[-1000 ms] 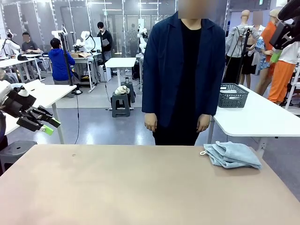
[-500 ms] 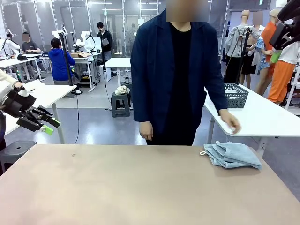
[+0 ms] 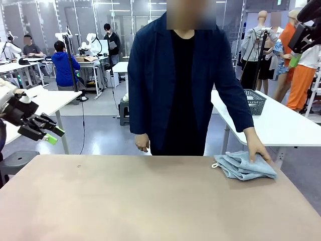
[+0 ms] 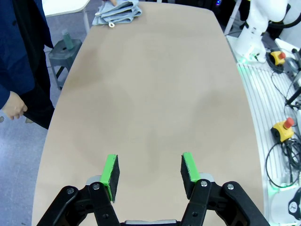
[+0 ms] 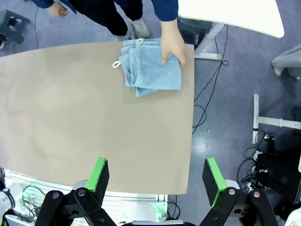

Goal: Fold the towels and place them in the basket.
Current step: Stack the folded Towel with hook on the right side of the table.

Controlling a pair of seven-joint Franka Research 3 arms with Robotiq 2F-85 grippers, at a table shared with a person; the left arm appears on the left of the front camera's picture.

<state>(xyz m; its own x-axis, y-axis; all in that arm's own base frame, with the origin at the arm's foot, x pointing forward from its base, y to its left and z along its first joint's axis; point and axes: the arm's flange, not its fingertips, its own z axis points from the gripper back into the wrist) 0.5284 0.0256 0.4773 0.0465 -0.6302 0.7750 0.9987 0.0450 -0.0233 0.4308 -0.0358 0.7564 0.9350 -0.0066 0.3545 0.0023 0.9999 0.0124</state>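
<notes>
A small pile of pale blue towels [image 3: 245, 166] lies at the table's far right corner, with a white loop at its left side. The person's hand [image 3: 258, 150] grips it at its right side. In the right wrist view the towels [image 5: 151, 70] lie far below my right gripper [image 5: 155, 173], which is open and empty high above the table. My left gripper [image 3: 52, 134] hangs off the table's left side, also open [image 4: 150, 168] with nothing between its pads; the towels [image 4: 117, 12] are at the far end there. The dark mesh basket [image 3: 253, 102] stands on the white table behind.
The person stands at the far edge of the tan table [image 3: 150, 201], leaning toward its right corner. A white table [image 3: 286, 125] stands behind at the right, and a grey stool [image 3: 17, 159] at the left. The other arm's white base [image 4: 256, 28] and cables border the table's robot side.
The person stepped closer, leaned over, and brought a hand down onto the towels. Neither gripper has moved.
</notes>
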